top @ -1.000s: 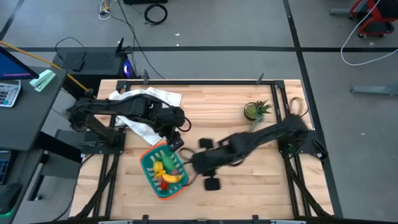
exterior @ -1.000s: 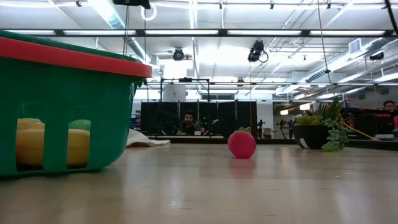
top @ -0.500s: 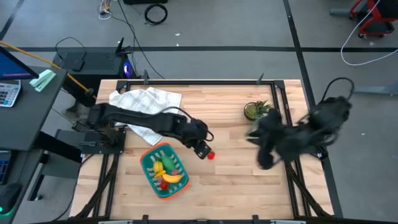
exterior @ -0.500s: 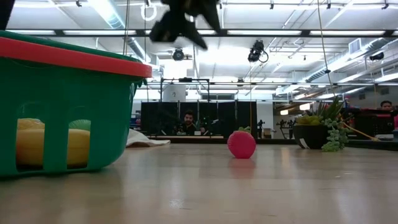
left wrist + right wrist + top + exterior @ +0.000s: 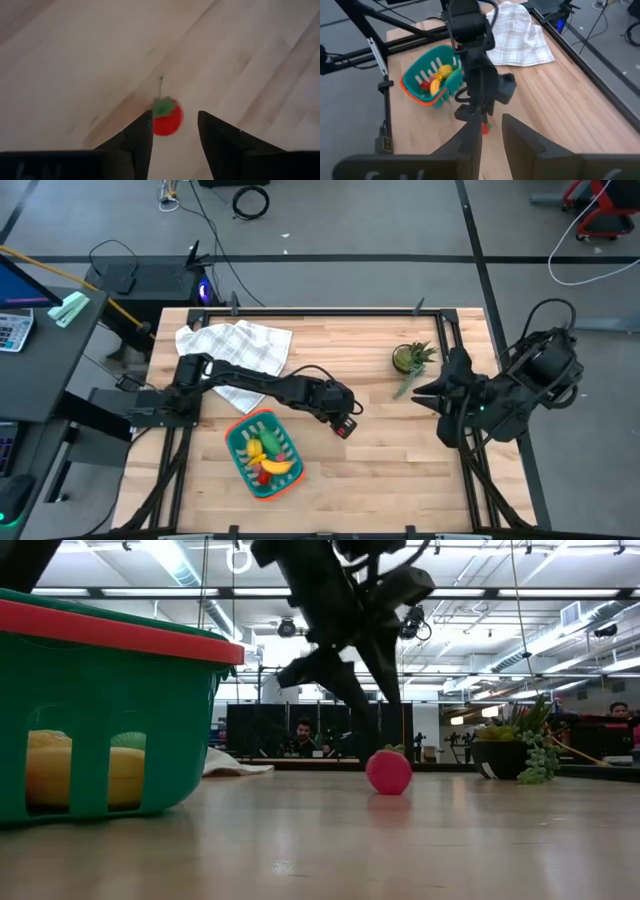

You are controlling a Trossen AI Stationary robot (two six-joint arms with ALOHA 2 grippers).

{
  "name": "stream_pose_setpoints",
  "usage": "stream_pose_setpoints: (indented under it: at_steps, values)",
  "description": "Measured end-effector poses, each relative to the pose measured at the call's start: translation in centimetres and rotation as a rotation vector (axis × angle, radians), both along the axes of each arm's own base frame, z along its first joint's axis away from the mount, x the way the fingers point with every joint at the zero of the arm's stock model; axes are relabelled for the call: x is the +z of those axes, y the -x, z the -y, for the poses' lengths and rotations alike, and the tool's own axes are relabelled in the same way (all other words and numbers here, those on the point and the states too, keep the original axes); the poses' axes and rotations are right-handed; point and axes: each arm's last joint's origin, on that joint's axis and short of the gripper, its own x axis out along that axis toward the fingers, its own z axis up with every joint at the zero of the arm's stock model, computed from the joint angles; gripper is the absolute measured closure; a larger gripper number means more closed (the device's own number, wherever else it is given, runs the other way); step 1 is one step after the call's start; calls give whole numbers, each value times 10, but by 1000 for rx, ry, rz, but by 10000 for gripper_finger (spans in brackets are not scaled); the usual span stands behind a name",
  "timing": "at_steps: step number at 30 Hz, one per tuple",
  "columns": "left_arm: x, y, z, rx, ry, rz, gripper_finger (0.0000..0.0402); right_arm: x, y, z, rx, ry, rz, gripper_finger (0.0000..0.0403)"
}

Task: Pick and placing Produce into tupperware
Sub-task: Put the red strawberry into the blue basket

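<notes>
High view: the left gripper hangs over a small red fruit on the desk, fingers spread on both sides of it. The fruit lies at three o'clock from the teal tupperware, which holds other produce. The right gripper waits near the plant, fingers slightly open.

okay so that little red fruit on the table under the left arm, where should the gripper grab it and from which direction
Probably straight from above, closing on the round body of the red fruit across its widest part, below the green leafy cap. It sits alone on the bare table, and the left gripper is open right over it, one finger on each side. The thin stem looks too slight to hold.
</notes>
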Motion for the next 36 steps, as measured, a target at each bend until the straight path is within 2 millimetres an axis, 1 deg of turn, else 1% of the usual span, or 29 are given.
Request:
stream_pose_setpoints:
  at_steps: [5, 11, 16, 19, 21, 23, 25, 26, 36]
  values:
    - [-5, -5, 0, -25, -17, 18, 239, -2, -4, -2, 20, 41, -14, 321]
    - [-8, -7, -5, 1, -45, 23, 239, -2, -4, -3, 20, 42, -16, 321]
    - [-14, -8, -6, -4, -52, 7, 239, -2, -4, -3, 19, 41, -16, 321]
    - [-21, -7, -5, -9, -56, -22, 239, -2, -4, -3, 19, 41, -15, 321]
    - [-26, -12, -5, -3, -50, -6, 239, -2, -4, -3, 19, 40, -16, 321]
    - [-30, -10, -5, -1, -51, -34, 239, -2, -4, -3, 20, 40, -16, 321]
    - [-33, -15, -4, 3, -47, -7, 239, -2, -4, -3, 19, 40, -16, 321]
    - [-35, -13, -5, 4, -48, -26, 239, -2, -4, -3, 20, 40, -16, 321]
    - [-33, -15, -9, 13, -57, -3, 239, -2, -4, -3, 20, 40, -17, 321]
